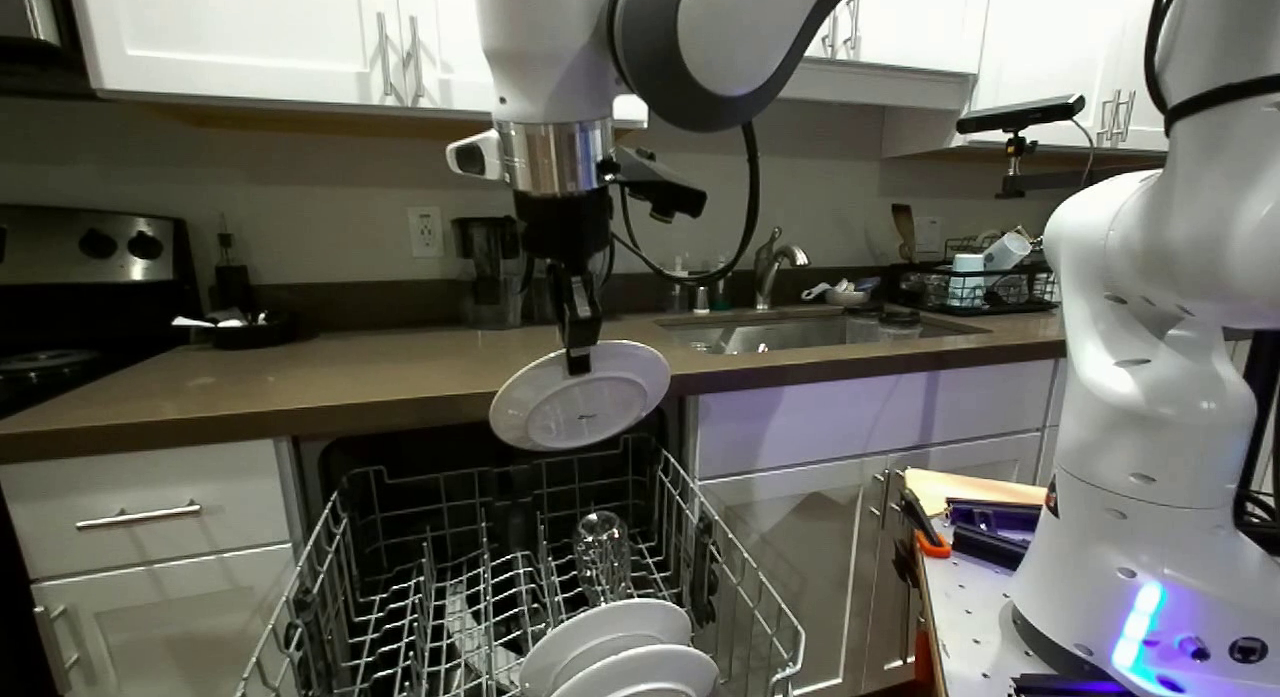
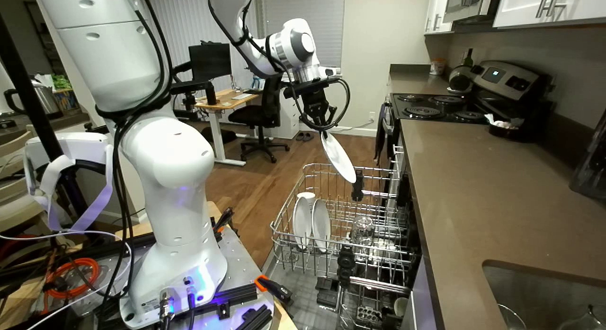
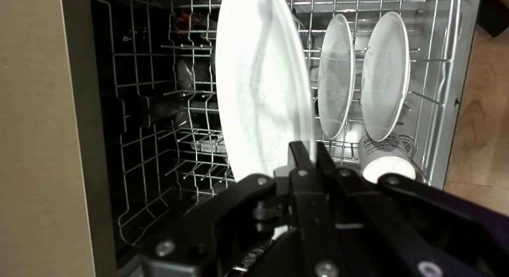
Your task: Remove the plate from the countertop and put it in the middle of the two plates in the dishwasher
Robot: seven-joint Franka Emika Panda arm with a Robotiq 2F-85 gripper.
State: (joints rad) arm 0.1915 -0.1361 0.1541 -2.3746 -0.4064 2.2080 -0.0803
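Observation:
My gripper (image 1: 579, 359) is shut on the rim of the white plate (image 1: 560, 417), which hangs tilted above the dishwasher rack (image 1: 733, 546). In the wrist view the held plate (image 3: 258, 82) runs up from the fingertips, nearly edge-on, with one finger on each side. Two white plates stand upright side by side in the rack: a nearer plate (image 3: 336, 76) and an outer plate (image 3: 386, 76), to the right of the held one, with a narrow gap between them. In an exterior view the held plate (image 2: 339, 157) is higher than both. The countertop (image 1: 330, 377) lies behind.
A white printed cup (image 3: 387, 165) lies near the lower ends of the two plates. A clear glass (image 1: 602, 557) stands in the rack. The countertop edge (image 3: 75, 134) runs along the wrist view's left side. A sink (image 1: 800, 332) is set into the counter.

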